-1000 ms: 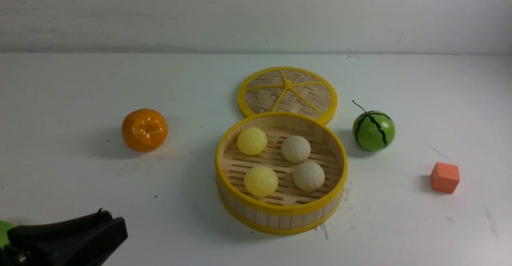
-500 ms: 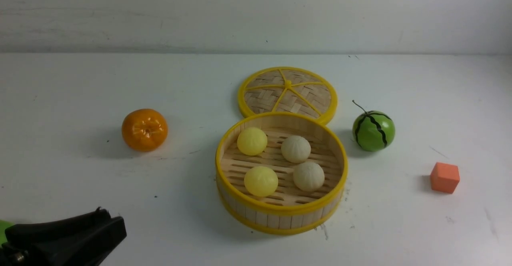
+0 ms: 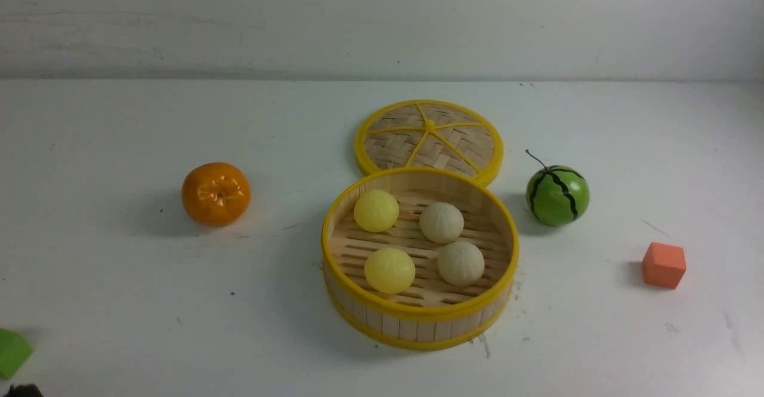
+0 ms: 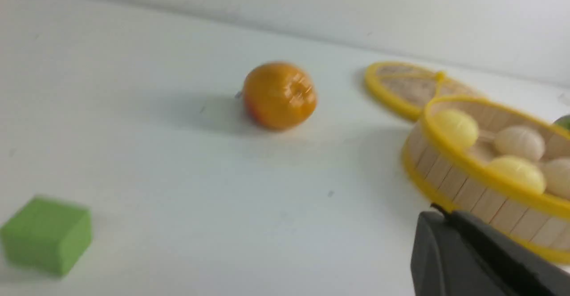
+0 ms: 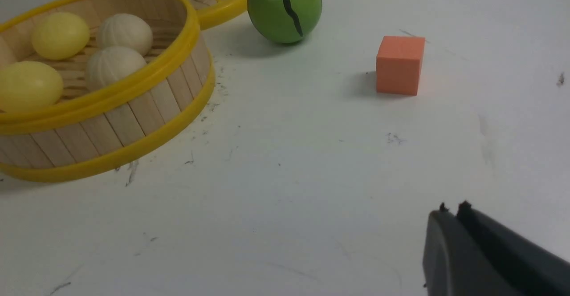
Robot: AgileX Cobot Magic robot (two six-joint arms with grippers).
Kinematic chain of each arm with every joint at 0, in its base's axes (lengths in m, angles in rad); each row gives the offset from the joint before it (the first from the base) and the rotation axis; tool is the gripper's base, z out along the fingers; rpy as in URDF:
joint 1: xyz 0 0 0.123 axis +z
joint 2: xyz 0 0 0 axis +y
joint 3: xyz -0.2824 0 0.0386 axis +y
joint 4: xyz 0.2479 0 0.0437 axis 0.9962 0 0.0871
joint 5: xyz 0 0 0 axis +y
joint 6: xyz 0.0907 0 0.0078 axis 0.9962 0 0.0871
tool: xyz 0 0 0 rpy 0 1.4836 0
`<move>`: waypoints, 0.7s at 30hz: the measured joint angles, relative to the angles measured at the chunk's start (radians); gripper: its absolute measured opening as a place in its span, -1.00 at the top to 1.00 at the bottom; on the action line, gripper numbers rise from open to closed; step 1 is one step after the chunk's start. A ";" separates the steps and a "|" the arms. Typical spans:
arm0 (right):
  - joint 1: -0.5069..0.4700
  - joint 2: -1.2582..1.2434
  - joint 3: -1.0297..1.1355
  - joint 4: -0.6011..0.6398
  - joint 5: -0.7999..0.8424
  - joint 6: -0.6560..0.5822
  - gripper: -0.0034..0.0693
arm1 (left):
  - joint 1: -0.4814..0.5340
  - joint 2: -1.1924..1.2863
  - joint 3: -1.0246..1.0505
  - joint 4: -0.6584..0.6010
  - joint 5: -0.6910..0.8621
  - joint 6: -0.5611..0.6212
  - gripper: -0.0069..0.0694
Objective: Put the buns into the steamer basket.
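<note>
The steamer basket [image 3: 418, 325], round bamboo with yellow rims, stands at the table's middle. Inside it lie two pale yellow buns [image 3: 376, 211] [image 3: 389, 270] on the left and two cream pleated buns [image 3: 441, 222] [image 3: 460, 262] on the right. My left gripper [image 4: 438, 211] is shut and empty, low over the table, apart from the basket [image 4: 445, 171]. In the front view only a dark scrap of it [image 3: 21, 391] shows at the bottom left corner. My right gripper [image 5: 452, 209] is shut and empty, off the basket's [image 5: 133, 109] right side, out of the front view.
The flat woven lid [image 3: 428, 139] lies just behind the basket. An orange tangerine [image 3: 215, 194] sits to the left, a green watermelon ball [image 3: 557, 195] to the right. An orange cube [image 3: 664, 264] lies at the right, a green cube [image 3: 12, 352] at the near left edge.
My left gripper has drawn back out of the front view's lower left corner, uncovering the green cube. The buns and basket have not moved.
</note>
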 joint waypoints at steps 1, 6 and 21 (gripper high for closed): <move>0.000 0.000 0.000 0.000 0.000 0.000 0.85 | 0.010 -0.005 0.005 -0.002 0.033 -0.003 0.85; 0.000 0.000 0.000 0.000 0.001 0.000 0.84 | 0.020 -0.006 0.012 -0.015 0.133 -0.005 0.85; -0.001 0.000 0.000 0.000 0.001 0.000 0.78 | 0.020 -0.006 0.012 -0.018 0.134 -0.006 0.85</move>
